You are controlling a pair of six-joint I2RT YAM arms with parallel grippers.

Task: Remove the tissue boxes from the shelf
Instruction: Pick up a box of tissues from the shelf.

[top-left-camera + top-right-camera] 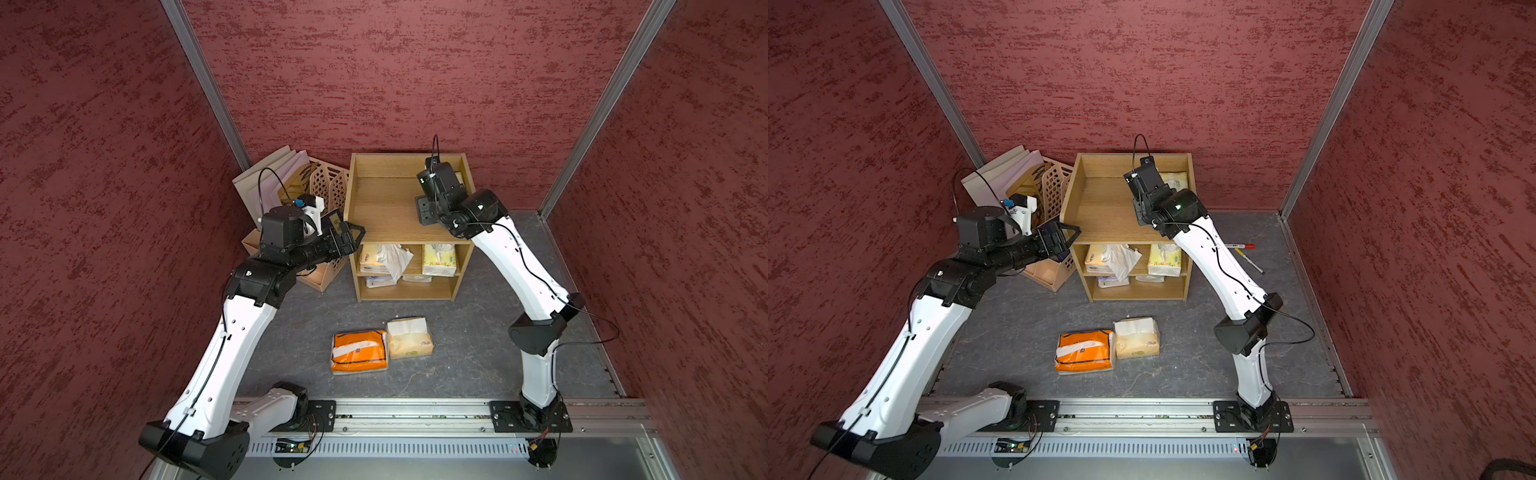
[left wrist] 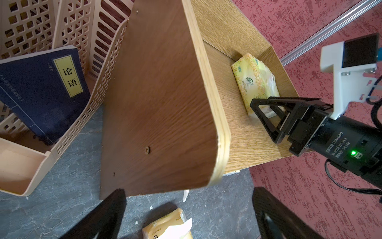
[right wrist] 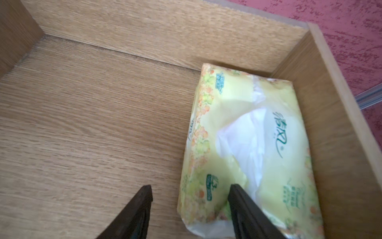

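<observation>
The oak shelf (image 1: pixel 376 216) (image 1: pixel 1100 216) stands at the back of the table. On its top tier, in the back right corner, lies a pale yellow-green tissue box (image 3: pixel 248 134) (image 2: pixel 252 82) (image 1: pixel 1177 179). My right gripper (image 3: pixel 191 186) (image 2: pixel 255 104) hangs open over that tier, one finger above the pack's near corner and the other over bare wood. The middle tier holds a yellow pack with loose white tissue (image 1: pixel 374 255) and a pale pack (image 1: pixel 438 259), with others (image 1: pixel 380 280) below. An orange pack (image 1: pixel 359 351) and a cream pack (image 1: pixel 409 343) lie on the table. My left gripper (image 1: pixel 357 232) (image 2: pixel 188 190) is open and empty beside the shelf's left panel.
A beige lattice file holder (image 1: pixel 328 187) with papers (image 1: pixel 270 174) and a dark blue book (image 2: pixel 41 89) stands close to the shelf's left side. Pens (image 1: pixel 1246 249) lie on the table right of the shelf. Red walls enclose three sides, and a metal rail (image 1: pixel 415 409) runs along the front.
</observation>
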